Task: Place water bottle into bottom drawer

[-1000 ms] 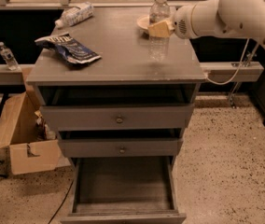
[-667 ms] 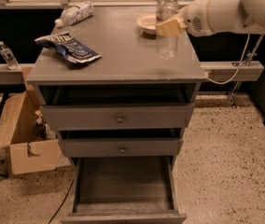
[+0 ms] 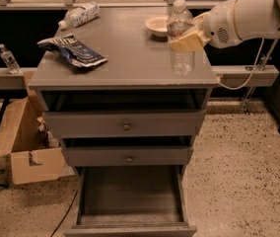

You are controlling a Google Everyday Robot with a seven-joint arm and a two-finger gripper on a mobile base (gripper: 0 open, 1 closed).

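The water bottle (image 3: 181,58), clear ribbed plastic with a white cap, stands upright over the front right corner of the grey cabinet top (image 3: 125,58). My gripper (image 3: 186,41) reaches in from the right on a white arm and is shut on the water bottle around its upper body. I cannot tell whether the bottle's base touches the top. The bottom drawer (image 3: 130,194) is pulled out at the foot of the cabinet, and its grey inside is bare.
A small bowl (image 3: 157,25) sits behind the bottle. A blue snack bag (image 3: 73,50) and a white-labelled bottle (image 3: 79,15) lie on the top's left. Two knobbed drawers (image 3: 126,125) stand slightly open. A cardboard box (image 3: 21,149) and a small bottle (image 3: 8,58) are on the left.
My gripper has carried the water bottle from beside the bowl toward the front right corner of the cabinet top.
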